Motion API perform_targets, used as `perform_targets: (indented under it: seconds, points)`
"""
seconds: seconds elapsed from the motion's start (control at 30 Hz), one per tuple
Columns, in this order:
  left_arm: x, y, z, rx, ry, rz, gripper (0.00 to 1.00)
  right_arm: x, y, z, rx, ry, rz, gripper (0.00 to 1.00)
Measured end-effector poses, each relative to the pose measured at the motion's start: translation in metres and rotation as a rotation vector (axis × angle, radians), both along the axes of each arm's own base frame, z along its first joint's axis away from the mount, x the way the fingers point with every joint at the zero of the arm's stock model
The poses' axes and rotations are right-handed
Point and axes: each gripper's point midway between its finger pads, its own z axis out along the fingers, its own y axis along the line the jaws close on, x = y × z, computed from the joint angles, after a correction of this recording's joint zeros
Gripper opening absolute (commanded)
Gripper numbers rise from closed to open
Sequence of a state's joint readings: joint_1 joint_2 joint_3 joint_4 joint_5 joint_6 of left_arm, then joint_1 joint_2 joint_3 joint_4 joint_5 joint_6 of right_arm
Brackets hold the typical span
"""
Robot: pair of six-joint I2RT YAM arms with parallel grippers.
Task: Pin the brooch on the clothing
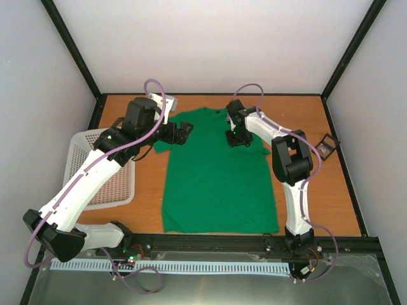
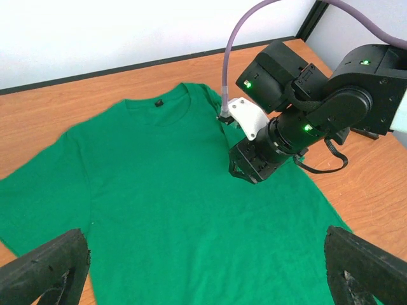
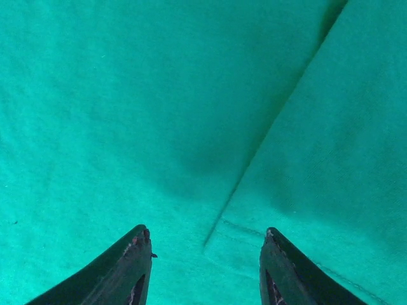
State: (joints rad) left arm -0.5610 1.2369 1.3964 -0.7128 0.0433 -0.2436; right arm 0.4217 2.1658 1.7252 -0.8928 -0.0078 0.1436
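I judge this to be the preparing step: the cloth is being handled and the pinning itself is not yet begun. The green T-shirt (image 1: 216, 184) lies flat, front up, in the middle of the surface (image 1: 318, 190), collar towards the far wall. I can't find the brooch in any of the 3 views, so I can't say where it is.

The right pincer (image 1: 238, 141) is down on the shirt near the shoulder on its own side. Its wrist view shows the tips part-way apart, with only fabric and a stitched sleeve edge (image 3: 273, 136) in the gap between them; nothing is held. The left pincer (image 2: 203, 273) hangs over the opposite shoulder with its jaws spread wide and empty.

Next, I think, comes locating the brooch, then a fine pinch on something very small.

The shirt is plain bright green, soft, mostly smooth, with a small dark label inside the collar. The white mesh basket (image 1: 95, 171) and the small black frame box (image 1: 327, 145) sit off to either side.
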Motion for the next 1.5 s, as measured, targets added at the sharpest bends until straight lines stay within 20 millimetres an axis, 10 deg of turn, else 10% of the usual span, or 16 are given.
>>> perform_targets:
  seconds: [0.83,1.03,1.5]
  points:
    - [0.002,0.002,-0.002,0.011,0.001,0.015,1.00,-0.009,-0.015,-0.024,-0.062,0.050,-0.012,0.26]
    - [0.002,0.002,-0.002,0.010,0.002,0.013,1.00,-0.007,-0.018,-0.024,-0.078,0.040,-0.007,0.09]
    - [0.001,0.002,-0.004,0.014,0.011,0.011,1.00,0.007,-0.032,0.001,-0.118,-0.001,-0.029,0.03]
